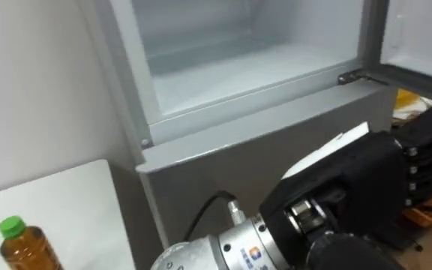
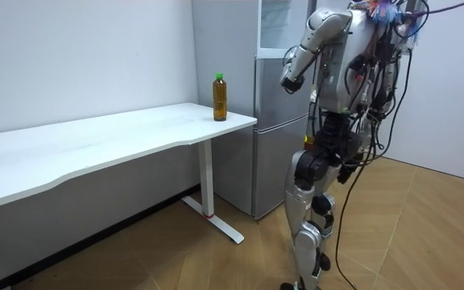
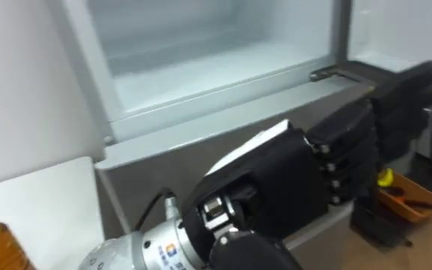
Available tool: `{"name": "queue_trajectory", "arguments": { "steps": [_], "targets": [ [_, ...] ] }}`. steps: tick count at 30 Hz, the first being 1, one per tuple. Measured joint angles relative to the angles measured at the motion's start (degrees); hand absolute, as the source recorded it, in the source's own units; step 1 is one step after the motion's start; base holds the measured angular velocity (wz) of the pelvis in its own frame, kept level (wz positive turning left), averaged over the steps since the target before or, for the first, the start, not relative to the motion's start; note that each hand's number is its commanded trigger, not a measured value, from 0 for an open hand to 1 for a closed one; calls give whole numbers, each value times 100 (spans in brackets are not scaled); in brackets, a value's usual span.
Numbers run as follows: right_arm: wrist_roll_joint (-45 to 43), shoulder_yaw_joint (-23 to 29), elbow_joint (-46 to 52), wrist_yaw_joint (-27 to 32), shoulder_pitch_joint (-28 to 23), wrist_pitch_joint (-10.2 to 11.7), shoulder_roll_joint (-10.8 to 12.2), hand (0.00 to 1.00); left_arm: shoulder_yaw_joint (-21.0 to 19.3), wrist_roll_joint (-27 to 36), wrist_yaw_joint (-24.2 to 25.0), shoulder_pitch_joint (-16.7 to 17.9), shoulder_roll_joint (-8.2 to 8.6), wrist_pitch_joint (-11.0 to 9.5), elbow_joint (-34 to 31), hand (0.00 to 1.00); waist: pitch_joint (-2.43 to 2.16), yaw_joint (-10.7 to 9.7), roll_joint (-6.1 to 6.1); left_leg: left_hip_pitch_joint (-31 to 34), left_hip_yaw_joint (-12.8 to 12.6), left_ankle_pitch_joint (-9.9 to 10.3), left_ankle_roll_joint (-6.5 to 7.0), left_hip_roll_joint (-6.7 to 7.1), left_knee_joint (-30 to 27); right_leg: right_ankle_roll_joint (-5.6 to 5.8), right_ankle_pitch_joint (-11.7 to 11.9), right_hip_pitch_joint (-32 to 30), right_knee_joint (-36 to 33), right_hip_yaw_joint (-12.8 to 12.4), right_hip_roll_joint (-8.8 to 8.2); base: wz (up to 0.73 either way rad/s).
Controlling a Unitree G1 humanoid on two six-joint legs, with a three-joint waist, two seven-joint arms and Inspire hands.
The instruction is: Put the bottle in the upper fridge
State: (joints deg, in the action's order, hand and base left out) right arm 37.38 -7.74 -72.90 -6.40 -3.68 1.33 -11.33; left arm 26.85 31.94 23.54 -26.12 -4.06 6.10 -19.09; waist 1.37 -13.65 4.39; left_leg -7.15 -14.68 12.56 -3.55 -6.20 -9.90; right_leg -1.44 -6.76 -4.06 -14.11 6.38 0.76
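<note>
Closest in, my left hand (image 3: 291,187) hovers before the fridge (image 1: 276,142), fingers straight and side by side, holding nothing. The bottle (image 1: 22,244), amber liquid under a green cap, stands upright at the desk (image 1: 66,202) corner beside the fridge. The upper compartment (image 1: 231,67) is open, white inside. An orange tray (image 3: 411,202) at the lower right holds something yellow.

Head stereo near fridge (image 1: 261,142); room-view afar
</note>
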Motion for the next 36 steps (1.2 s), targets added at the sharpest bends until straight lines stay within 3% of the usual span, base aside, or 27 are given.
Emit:
{"name": "queue_trajectory", "arguments": {
  "steps": [2, 5, 8, 11, 13, 16, 18, 22, 24, 27, 29, 32, 36],
  "targets": [
    [-150, 1, -1, -1, -26, 9, 27, 0, -174, -165, -12, 247, -60, -1, -183, 0, -53, 59, -57, 40, 138, -8, 12, 14, -44, -17, -17, 31, -1, 148, -52, 36],
    [-300, 13, -59, -1, -33, 68, 8, 0, -647, -167, -93, 635, -222, -31, -534, 0, -59, 335, -106, 38, 218, -17, 10, 7, -58, -27, -15, 98, 39, 210, -54, 21],
    [-492, 14, -58, 23, -65, 130, 4, 0, -1061, -338, -316, 977, -398, -209, -804, 0, -80, 592, -133, 56, 322, -16, 10, 7, -95, -22, -38, 171, 58, 306, -74, 18],
    [-764, 32, -52, 73, -66, 201, 47, 0, -1439, -567, -483, 1176, -391, -363, -931, 0, -108, 805, -155, 43, 417, -17, 9, 5, -100, -32, -56, 212, 59, 413, -88, 18],
    [-1078, 95, -52, 58, -28, 281, 55, 0, -1780, -567, -655, 1311, -433, -507, -907, 0, -100, 908, -174, 34, 561, -17, 8, 9, -119, -35, -66, 317, 90, 590, -122, 31],
    [-1095, 163, -63, 0, -56, 345, 71, 0, -2190, -567, -808, 1591, -419, -634, -970, 0, -109, 1107, -175, -30, 571, -17, 8, 3, -121, -31, -69, 418, 156, 599, -113, 5],
    [-1092, 241, -88, 2, -121, 386, 110, 0, -2661, -557, -960, 1965, -422, -794, -1077, 0, -108, 1271, -185, -75, 614, -17, 8, 9, -94, -17, -127, 510, 151, 647, -126, 13],
    [-1090, 434, -87, -88, -219, 444, 216, 0, -3445, -658, -1217, 2337, -433, -995, -1343, 0, -124, 1506, -205, -56, 811, -18, 7, 35, -85, 5, -207, 513, 144, 798, -161, 27],
    [-1249, 694, -30, -255, -397, 495, 241, 0, -4061, -913, -1317, 2697, -430, -1288, -1368, 0, -154, 1709, -202, -70, 864, -17, 8, 56, -84, 19, -249, 557, 125, 853, -192, 14],
    [-1306, 800, -17, -299, -455, 529, 244, 0, -4569, -915, -1762, 3126, -346, -1405, -1347, 0, -154, 1766, -194, -106, 880, -17, 8, 94, -84, 62, -297, 664, 133, 973, -259, 24],
    [-1292, 800, -9, -311, -524, 571, 260, 0, -4721, -976, -1984, 3370, -314, -1490, -1347, 0, -151, 1871, -223, -165, 883, -16, 9, 106, -82, 79, -320, 718, 134, 987, -272, 7],
    [-1295, 807, 1, -317, -557, 634, 280, 0, -4894, -1126, -2504, 3651, -313, -1596, -1336, 0, -135, 1875, -249, -160, 1002, -15, 9, 118, -68, 90, -332, 765, 142, 1071, -284, 14],
    [-1319, 999, 71, -310, -677, 632, 282, 0, -5008, -1146, -3030, 3932, -306, -1767, -890, 0, -124, 1868, -200, -167, 1040, -15, 9, 119, -55, 95, -355, 832, 150, 1102, -283, 8]
  ]
}}
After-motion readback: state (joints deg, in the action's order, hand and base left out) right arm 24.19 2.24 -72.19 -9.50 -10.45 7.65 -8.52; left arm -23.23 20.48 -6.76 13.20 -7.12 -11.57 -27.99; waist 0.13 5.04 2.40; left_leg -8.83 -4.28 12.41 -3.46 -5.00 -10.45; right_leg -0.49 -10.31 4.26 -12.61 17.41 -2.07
